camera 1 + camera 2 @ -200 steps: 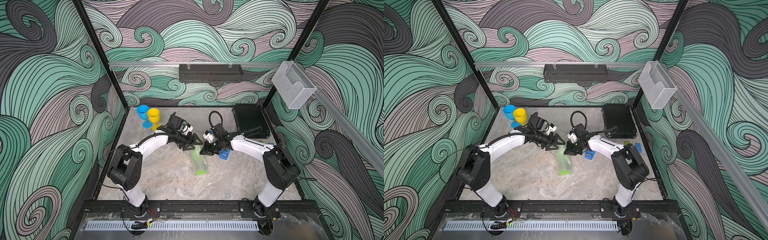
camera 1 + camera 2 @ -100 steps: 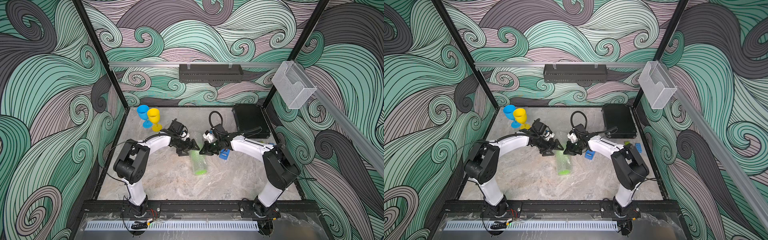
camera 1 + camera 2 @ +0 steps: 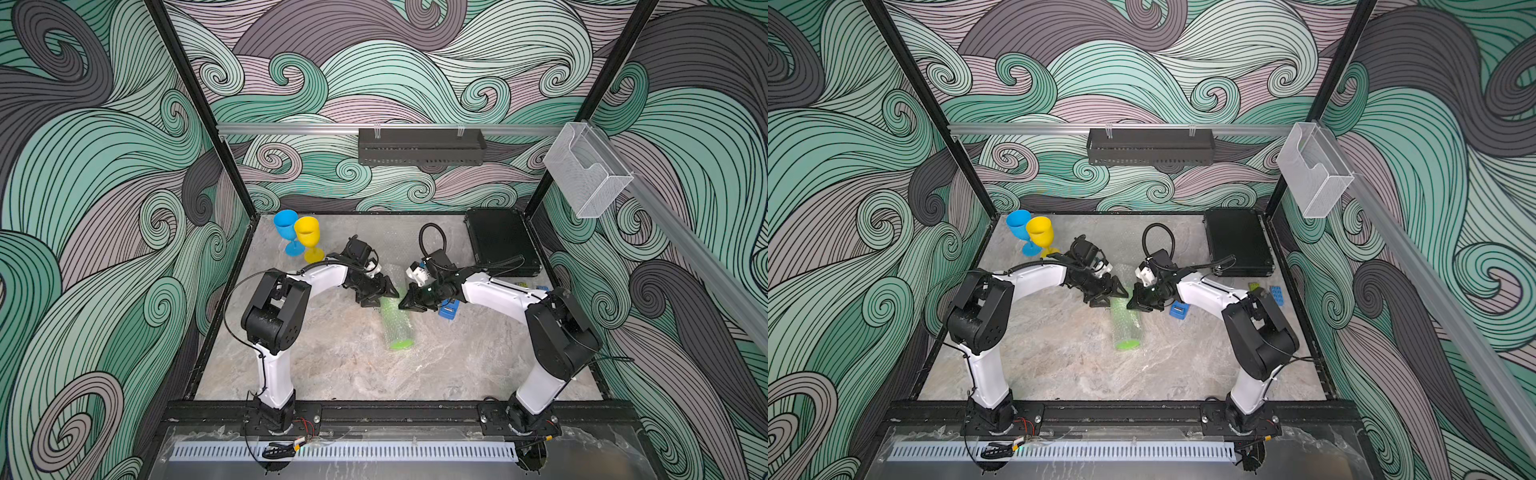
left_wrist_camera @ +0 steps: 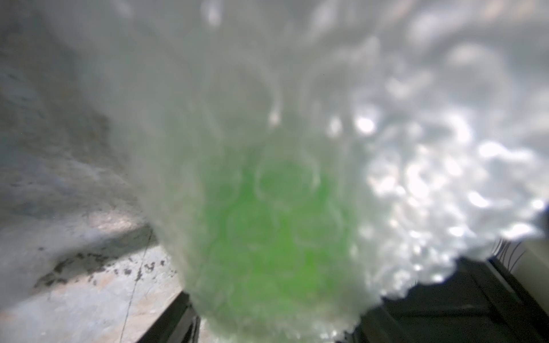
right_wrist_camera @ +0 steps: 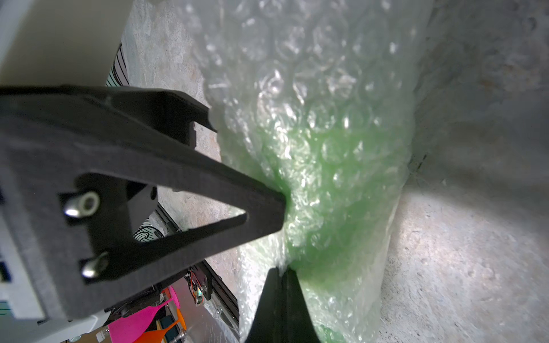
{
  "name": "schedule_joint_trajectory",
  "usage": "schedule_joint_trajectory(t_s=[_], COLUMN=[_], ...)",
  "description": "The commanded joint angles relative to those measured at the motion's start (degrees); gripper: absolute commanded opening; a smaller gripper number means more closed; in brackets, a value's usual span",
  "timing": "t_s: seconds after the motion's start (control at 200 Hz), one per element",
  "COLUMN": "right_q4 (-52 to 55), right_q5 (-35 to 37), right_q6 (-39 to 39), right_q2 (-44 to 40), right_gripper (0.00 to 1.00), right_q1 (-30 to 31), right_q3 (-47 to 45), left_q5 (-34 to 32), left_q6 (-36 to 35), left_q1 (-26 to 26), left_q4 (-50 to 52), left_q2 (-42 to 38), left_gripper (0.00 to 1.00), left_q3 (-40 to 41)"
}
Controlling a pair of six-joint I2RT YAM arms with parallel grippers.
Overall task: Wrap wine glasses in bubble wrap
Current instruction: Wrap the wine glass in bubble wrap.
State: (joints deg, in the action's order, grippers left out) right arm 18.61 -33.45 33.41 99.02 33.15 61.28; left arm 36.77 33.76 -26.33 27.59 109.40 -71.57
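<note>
One blue goblet [image 3: 286, 226], one yellow [image 3: 308, 235], one green [image 3: 400, 343] in bubble wrap [image 5: 312, 74]; left gripper [image 3: 380, 296] agape, right gripper [image 3: 406, 302] clamping wrap

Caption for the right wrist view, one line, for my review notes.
Shut right hand pinches the bubble wrap around the lying green goblet; the left hand touches the wrap alongside.

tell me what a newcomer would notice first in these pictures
Probably the green goblet lying on its side mid-table, rolled in bubble wrap, with the left gripper and right gripper meeting at its far end. Next, the blue goblet and yellow goblet standing upright and bare in the far left corner. The swirling teal wall pattern surrounds it all.
</note>
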Motion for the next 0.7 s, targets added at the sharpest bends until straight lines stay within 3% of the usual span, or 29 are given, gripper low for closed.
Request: schedule_joint_trajectory(t_s=[0.0, 0.105, 0.38, 0.696], right_q4=[3.88, 3.11, 6.57, 7.06], right_q5=[1.38, 1.46, 3.19, 3.73], right_q6=[-0.26, 0.50, -0.89, -0.89], right_q2=[-0.57, -2.86, -8.71, -9.29], right_gripper=[0.00, 0.01, 0.29, 0.46], right_q1=[0.01, 0.07, -1.03, -3.09], right_q3=[-0.86, -2.19, -3.84, -5.47], left_q5=[-4.54, -4.26, -3.79, -5.14], left_q6=[-2.30, -2.47, -4.93, -7.36], left_q1=[-0.13, -0.13, -1.01, -1.98], left_q4=[3.52, 3.10, 3.35, 5.47], left_q2=[1.99, 1.69, 2.03, 3.45], left_gripper=[0.63, 0.62, 0.62, 0.62], left_q3=[0.21, 1.13, 1.12, -0.78])
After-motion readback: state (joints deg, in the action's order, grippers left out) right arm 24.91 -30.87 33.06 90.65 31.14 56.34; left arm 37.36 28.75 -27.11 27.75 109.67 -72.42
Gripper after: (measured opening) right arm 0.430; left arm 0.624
